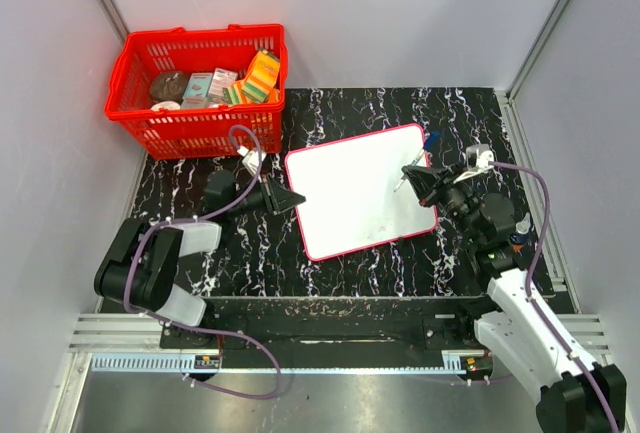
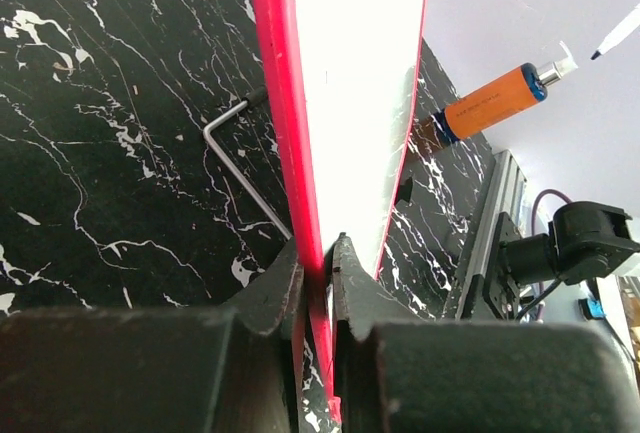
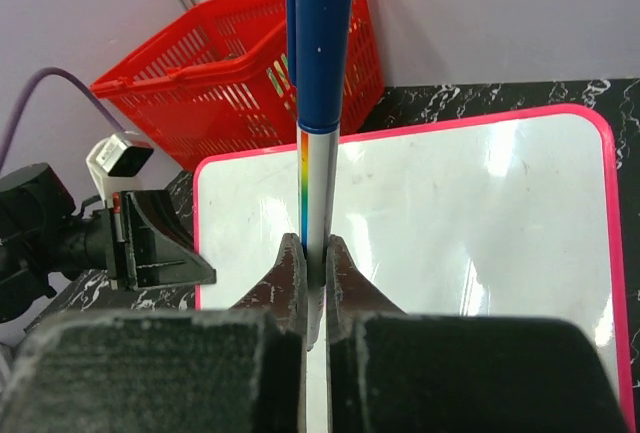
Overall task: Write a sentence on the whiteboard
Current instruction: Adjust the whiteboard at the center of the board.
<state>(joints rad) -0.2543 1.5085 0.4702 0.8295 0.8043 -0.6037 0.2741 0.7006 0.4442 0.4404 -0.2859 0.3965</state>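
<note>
left wrist view first: right under the lens, your left gripper (image 2: 318, 283) is clenched on the red frame of the whiteboard (image 2: 350, 73), one finger on each side of its edge, and the board runs away from you over the black marbled table (image 2: 100, 103). just beside that edge a bent metal leg of its stand shows under the board, and past the board's other side you see an orange tube (image 2: 490, 103). on the right wrist view, your right gripper (image 3: 315, 263) is pinched tight on a blue marker (image 3: 318, 43), whose barrel stands up between the fingers over the white surface. from the top view, the whiteboard lies mid-table between your two grippers, with the red basket (image 1: 200, 138) of packets well behind it at the back left.
</note>
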